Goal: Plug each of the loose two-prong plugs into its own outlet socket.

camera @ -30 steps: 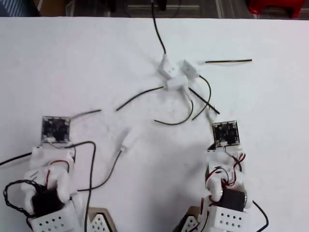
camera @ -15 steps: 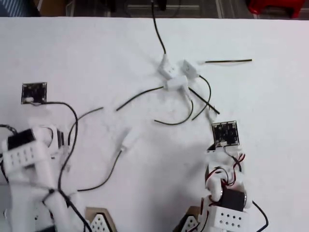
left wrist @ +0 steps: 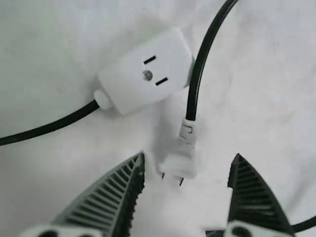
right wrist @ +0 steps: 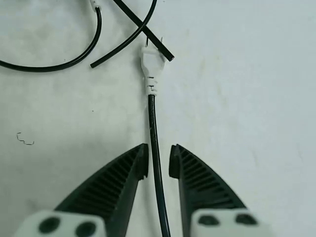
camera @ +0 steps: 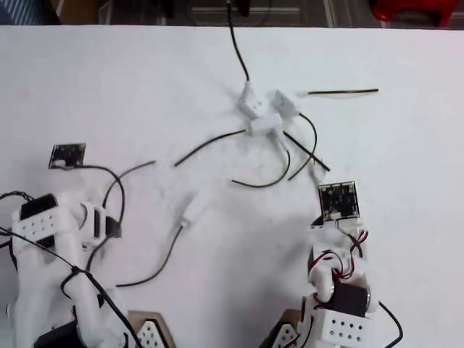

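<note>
In the left wrist view a white outlet socket (left wrist: 145, 76) lies face up on its black cable. Just beside it lies a white two-prong plug (left wrist: 180, 160), prongs pointing at my left gripper (left wrist: 188, 157). That gripper is open and hangs over the plug with one finger on each side. My right gripper (right wrist: 158, 147) has its fingers a narrow gap apart, straddling a black cable (right wrist: 154, 128) on the table. That cable ends in a second white plug (right wrist: 152, 63) farther out. In the high view a cluster of white sockets (camera: 262, 112) lies at the middle far side.
Loose black cables (camera: 279, 170) curl around the socket cluster on the white table (camera: 406, 145). A white piece on a black cable (camera: 191, 207) lies between the arms. A short black cable (camera: 342, 91) lies at the far right. The left arm (camera: 51, 232) stands raised at the near left.
The left arm rose from its folded pose, swung out to the far left, then came back a little nearer. The right arm has not moved, and the plugs and sockets lie as before.
</note>
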Motion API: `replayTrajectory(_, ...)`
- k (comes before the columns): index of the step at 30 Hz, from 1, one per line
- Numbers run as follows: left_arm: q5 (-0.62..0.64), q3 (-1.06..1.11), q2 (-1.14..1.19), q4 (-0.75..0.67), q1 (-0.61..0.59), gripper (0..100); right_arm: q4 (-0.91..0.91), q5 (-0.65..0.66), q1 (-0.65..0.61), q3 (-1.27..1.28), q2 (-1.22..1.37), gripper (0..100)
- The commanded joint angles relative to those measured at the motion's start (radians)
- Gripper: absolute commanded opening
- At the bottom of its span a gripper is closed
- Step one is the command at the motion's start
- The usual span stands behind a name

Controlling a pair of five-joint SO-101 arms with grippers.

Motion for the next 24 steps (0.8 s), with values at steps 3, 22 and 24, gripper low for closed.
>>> replayTrajectory(3,-0.083,0.017,0.004,-0.069,-0.061,28,-0.002,0.008,-0.007,-0.005,-0.007,8.0)
replayTrajectory(22,-0.087,0.107,0.004,-0.140,0.076,27,-0.002,0.008,-0.007,-0.003,-0.007,8.0)
replayTrajectory(24,-0.087,0.107,0.004,-0.140,0.076,27,-0.002,0.008,-0.007,-0.003,-0.007,8.0)
